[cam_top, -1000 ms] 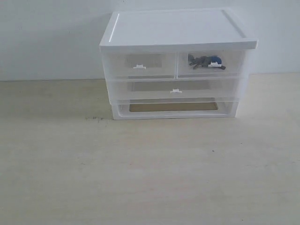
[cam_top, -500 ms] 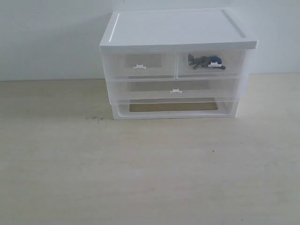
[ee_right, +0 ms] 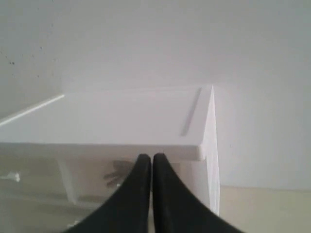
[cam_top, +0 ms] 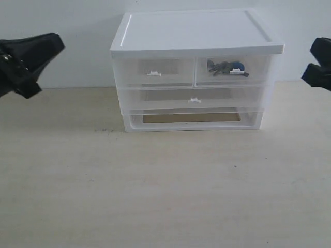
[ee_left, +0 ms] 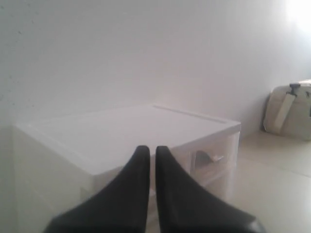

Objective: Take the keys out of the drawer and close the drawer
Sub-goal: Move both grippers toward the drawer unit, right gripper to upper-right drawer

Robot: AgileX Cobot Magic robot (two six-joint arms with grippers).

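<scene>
The keys, dark grey with a blue fob, lie inside the upper right small drawer of the white cabinet. That translucent drawer sits pushed in, level with its neighbour, its white tab handle facing front. My left gripper hovers at the far left edge, shut and holding nothing. My right gripper hangs at the far right edge, also shut and holding nothing. In the right wrist view the shut gripper points at the cabinet's front corner, with the keys dim behind the drawer wall. The left gripper faces the cabinet's side.
Beside the keys' drawer is a second small drawer, below them a wide drawer, and an open slot at the bottom. The cabinet stands against a white wall on a pale wooden table. A beige object stands far off.
Both grippers have come into the exterior view, one at each side edge; earlier neither showed. The cabinet, drawers and keys have not moved.
</scene>
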